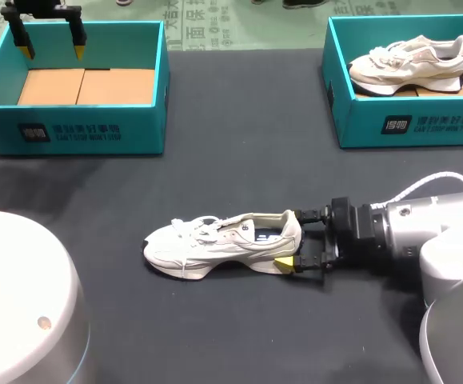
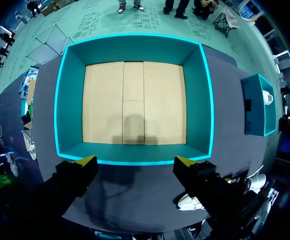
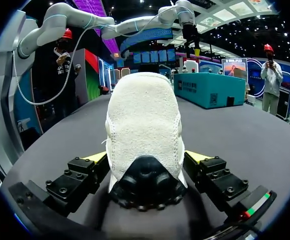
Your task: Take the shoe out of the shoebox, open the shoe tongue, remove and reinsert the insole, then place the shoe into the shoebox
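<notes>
The right tool (image 1: 293, 238) straddles the heel of the shoe (image 1: 215, 240), one yellow tip against each side, but it is open around the heel rather than closed on it. The shoe lies on its sole mid-bench (image 1: 239, 168), long axis straight out from that tool, toe pointing towards the left arm's side. The left tool (image 1: 51, 50) hangs wide open and empty over the far empty shoebox (image 1: 71, 132), well apart. The right arm is plainly nearer, so I'd expect it to steady the heel.
</notes>
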Action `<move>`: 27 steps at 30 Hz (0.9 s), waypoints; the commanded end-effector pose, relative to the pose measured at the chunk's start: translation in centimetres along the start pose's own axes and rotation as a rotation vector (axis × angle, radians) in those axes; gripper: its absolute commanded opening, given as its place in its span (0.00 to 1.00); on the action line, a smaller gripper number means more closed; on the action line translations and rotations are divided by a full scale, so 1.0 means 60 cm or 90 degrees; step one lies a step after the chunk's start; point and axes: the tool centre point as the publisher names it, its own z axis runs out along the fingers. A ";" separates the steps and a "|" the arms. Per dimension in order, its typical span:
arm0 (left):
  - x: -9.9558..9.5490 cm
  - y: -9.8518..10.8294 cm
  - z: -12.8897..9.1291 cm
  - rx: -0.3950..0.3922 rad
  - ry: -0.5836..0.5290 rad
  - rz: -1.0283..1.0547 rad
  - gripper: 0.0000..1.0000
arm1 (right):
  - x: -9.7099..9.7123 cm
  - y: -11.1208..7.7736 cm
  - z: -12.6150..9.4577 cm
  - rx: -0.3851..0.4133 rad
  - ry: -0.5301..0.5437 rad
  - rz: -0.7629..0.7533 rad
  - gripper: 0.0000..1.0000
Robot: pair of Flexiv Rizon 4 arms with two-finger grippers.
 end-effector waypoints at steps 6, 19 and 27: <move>0.000 0.000 0.000 0.000 0.000 0.000 1.00 | -0.004 -0.005 0.021 0.003 0.005 0.008 1.00; 0.000 0.000 0.000 0.000 0.000 0.000 1.00 | -0.001 -0.007 0.033 0.005 0.007 0.014 0.71; 0.000 0.000 0.000 0.000 0.000 0.000 1.00 | -0.001 -0.006 0.035 0.007 0.008 0.016 0.00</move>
